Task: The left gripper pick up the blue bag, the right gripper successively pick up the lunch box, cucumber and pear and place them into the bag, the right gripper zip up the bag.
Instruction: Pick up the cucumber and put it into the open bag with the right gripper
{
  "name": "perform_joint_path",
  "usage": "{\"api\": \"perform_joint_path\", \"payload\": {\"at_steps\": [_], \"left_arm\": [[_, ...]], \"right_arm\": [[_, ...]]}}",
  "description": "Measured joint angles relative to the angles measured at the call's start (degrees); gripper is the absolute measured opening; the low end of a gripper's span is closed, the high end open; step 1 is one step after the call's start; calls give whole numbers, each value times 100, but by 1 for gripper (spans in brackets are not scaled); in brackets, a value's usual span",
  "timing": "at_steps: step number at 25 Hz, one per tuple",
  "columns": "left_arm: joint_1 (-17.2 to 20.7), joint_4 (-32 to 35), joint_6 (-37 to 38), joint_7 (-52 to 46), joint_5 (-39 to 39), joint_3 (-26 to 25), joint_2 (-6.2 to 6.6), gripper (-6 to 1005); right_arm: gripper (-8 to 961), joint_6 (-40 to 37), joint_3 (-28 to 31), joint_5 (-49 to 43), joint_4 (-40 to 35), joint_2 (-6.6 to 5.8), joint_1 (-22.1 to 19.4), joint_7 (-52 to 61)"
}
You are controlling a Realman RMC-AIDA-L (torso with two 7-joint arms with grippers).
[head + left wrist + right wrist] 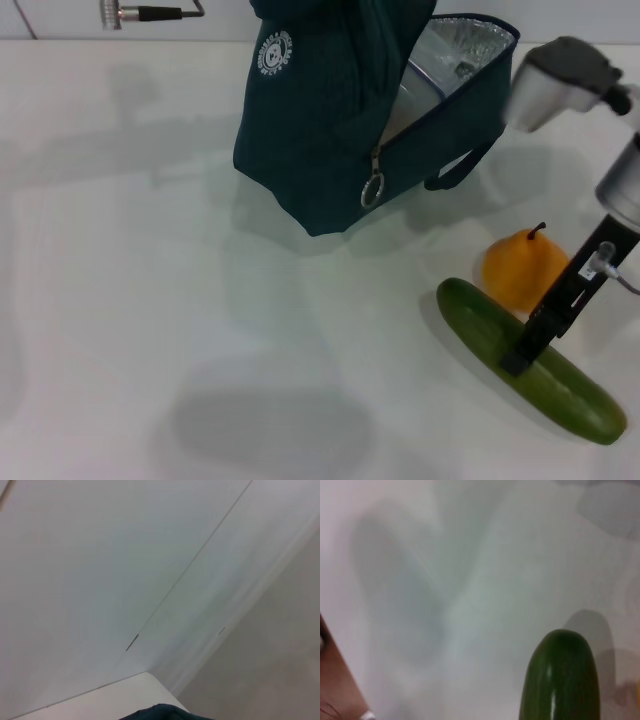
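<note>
The blue bag [310, 120] stands tilted at the back middle of the table, its top running out of the picture. Its mouth faces right and shows the silver foil lining [465, 45]. A clear shape inside the mouth looks like the lunch box [432, 82]. The metal zipper ring [372, 190] hangs at the front corner. The cucumber [530, 360] lies on the table at the front right, and its rounded end shows in the right wrist view as the cucumber [560, 680]. The pear [518, 268] sits just behind it. My right gripper [522, 355] is down on the cucumber's middle. The left gripper is out of view; only a sliver of the bag [160, 713] shows in the left wrist view.
A silver plug with a black cable [140, 13] hangs in the air at the back left. The white table [150, 300] stretches to the left and front of the bag. A brown strip [335, 680] shows beside the table in the right wrist view.
</note>
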Motion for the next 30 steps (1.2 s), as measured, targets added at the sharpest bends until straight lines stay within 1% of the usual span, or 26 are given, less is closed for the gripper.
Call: {"api": "perform_joint_path", "payload": {"at_steps": [3, 6, 10, 11, 12, 13, 17, 18, 20, 23, 26, 27, 29, 30], "left_arm": [[12, 0, 0, 0, 15, 4, 1, 52], [39, 0, 8, 0, 40, 27, 1, 52], [48, 0, 25, -6, 66, 45, 1, 52], [48, 0, 26, -8, 69, 45, 2, 52], [48, 0, 30, -10, 69, 45, 1, 52], [48, 0, 30, -14, 70, 44, 1, 52], [49, 0, 34, -25, 92, 51, 1, 52], [49, 0, 34, -27, 108, 52, -3, 52], [48, 0, 37, -30, 125, 53, -15, 52], [49, -3, 64, -34, 130, 53, -34, 52], [54, -5, 102, -54, 132, 53, -52, 52], [56, -9, 185, -108, 128, 53, -94, 52], [56, -12, 242, -143, 112, 53, -108, 52], [57, -13, 286, -170, 103, 53, -118, 52]], "right_arm": [[602, -197, 532, 61, -156, 2, -223, -148], [602, -426, 1031, 393, -327, -8, -498, -410], [601, -867, 1864, 1206, -368, -142, -894, -968], [601, -867, 1864, 1206, -368, -142, -894, -968], [601, -1184, 2367, 1813, -293, -256, -1125, -1372], [601, -1254, 2442, 1941, -271, -279, -1170, -1458], [602, -1616, 2918, 2708, -31, -460, -1478, -2004], [602, -1742, 3068, 2983, 60, -521, -1570, -2148], [602, -1884, 3277, 3345, 112, -589, -1700, -2315], [603, -1842, 3644, 3703, 54, -684, -1925, -2612], [603, -1674, 3903, 3725, 50, -700, -2053, -3009], [603, -1581, 4027, 3727, 50, -692, -2114, -3222], [603, -1326, 4242, 3775, 54, -633, -2214, -3674], [603, -1162, 4373, 3822, 70, -568, -2285, -3963]]}}
